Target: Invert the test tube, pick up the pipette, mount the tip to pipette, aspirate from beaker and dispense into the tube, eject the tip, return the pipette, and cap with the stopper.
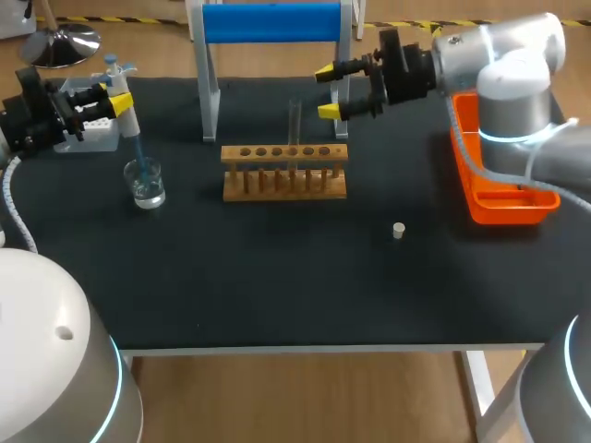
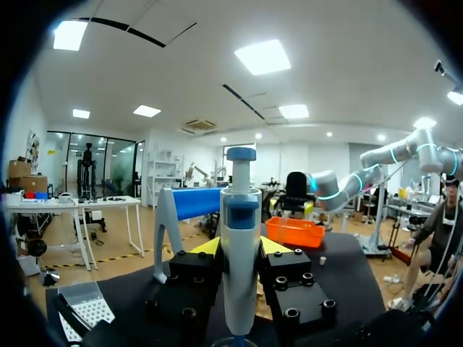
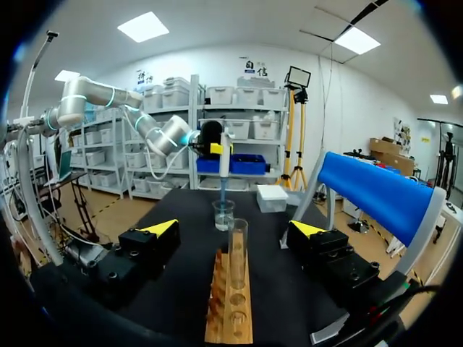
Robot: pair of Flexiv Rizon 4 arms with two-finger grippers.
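Pinched by the left gripper (image 1: pixel 120 94), the pipette (image 1: pixel 127 120) should be held upright, tip (image 1: pixel 138 152) submerged in the beaker (image 1: pixel 148 185); right gripper (image 1: pixel 327 91) spread

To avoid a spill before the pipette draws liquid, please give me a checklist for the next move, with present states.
1. Left gripper shut on white-and-blue pipette: ok.
2. Blue pipette tip inside small clear glass beaker: ok.
3. Tip end submerged: cannot tell.
4. Clear glass test tube upright in wooden rack: ok.
5. Right gripper open, not touching tube: ok.
6. Small white stopper on black table, tube uncapped: ok.
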